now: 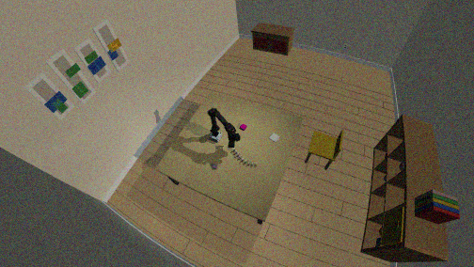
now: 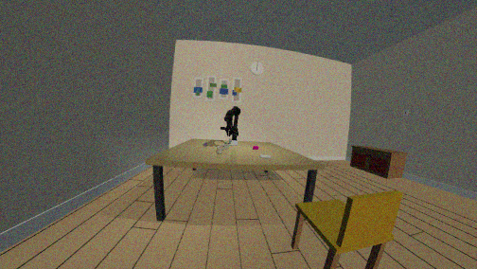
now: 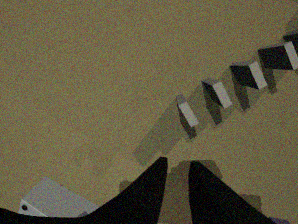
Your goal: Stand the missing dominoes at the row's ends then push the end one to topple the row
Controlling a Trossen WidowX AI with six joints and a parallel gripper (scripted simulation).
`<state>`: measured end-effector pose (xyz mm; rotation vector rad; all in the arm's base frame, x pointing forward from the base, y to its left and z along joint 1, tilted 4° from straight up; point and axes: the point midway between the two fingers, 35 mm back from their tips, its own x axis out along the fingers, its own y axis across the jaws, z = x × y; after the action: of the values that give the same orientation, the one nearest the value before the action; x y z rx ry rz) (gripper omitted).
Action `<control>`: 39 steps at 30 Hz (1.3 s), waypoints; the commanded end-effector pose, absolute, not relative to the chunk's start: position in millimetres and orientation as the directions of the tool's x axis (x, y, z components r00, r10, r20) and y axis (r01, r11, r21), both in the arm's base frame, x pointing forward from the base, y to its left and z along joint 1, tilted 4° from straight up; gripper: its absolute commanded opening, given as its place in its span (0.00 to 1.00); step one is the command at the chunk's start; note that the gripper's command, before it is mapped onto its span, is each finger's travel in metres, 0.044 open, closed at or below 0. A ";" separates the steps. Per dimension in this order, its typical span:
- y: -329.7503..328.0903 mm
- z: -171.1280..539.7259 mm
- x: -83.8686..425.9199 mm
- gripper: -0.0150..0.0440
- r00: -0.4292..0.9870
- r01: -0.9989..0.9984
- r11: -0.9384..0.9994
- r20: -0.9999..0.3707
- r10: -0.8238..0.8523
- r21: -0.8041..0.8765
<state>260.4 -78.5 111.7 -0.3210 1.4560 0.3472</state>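
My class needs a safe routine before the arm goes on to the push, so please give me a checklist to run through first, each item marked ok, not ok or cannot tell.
1. Pincer empty: ok, only a narrow gap shows between its fingertips.
2. Nearest domino upright: ok.
3. Pincer apart from that domino: ok, a gap shows in the wrist view.
4. Row of dominoes complete at its far end: cannot tell, the wrist view cuts it off.
5. Spacing even throughout: cannot tell, too small from above.
6. Fingertips low enough to push: cannot tell.
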 end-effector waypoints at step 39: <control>-67.5 81.5 242.7 0.25 0.069 -0.877 0.479 -0.997 0.046 -0.039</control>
<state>243.2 -68.5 82.4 -0.8212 1.3241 0.8212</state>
